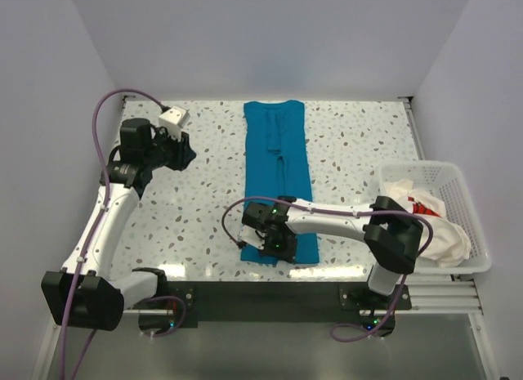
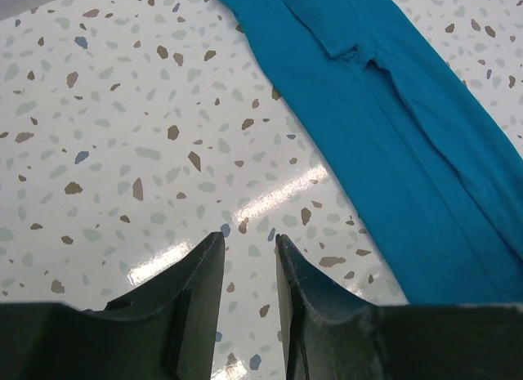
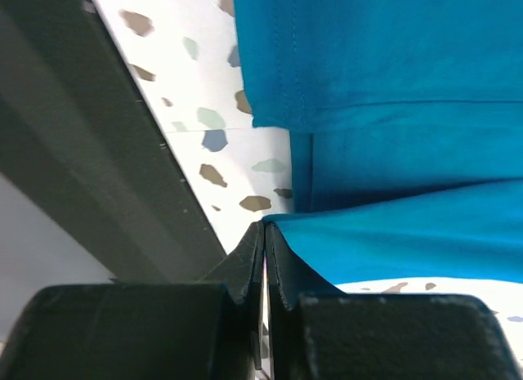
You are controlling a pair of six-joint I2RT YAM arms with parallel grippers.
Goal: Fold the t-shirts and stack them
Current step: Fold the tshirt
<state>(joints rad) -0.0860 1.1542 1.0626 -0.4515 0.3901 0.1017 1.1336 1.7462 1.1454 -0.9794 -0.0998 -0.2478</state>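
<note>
The right pincer [image 3: 264,233] sits at the near edge of the teal t-shirt [image 1: 276,163], toward its right corner, pressed together and pinching its hem just above the bench [image 1: 204,200]. The shirt lies as a long narrow strip running toward the far side. To its right, the white t-shirt [image 1: 437,233] with red marks is heaped in the mesh basket [image 1: 425,165]. Farther back, left of the teal t-shirt, the left pincer [image 2: 249,249] hovers partly spread, holding nothing.
</note>
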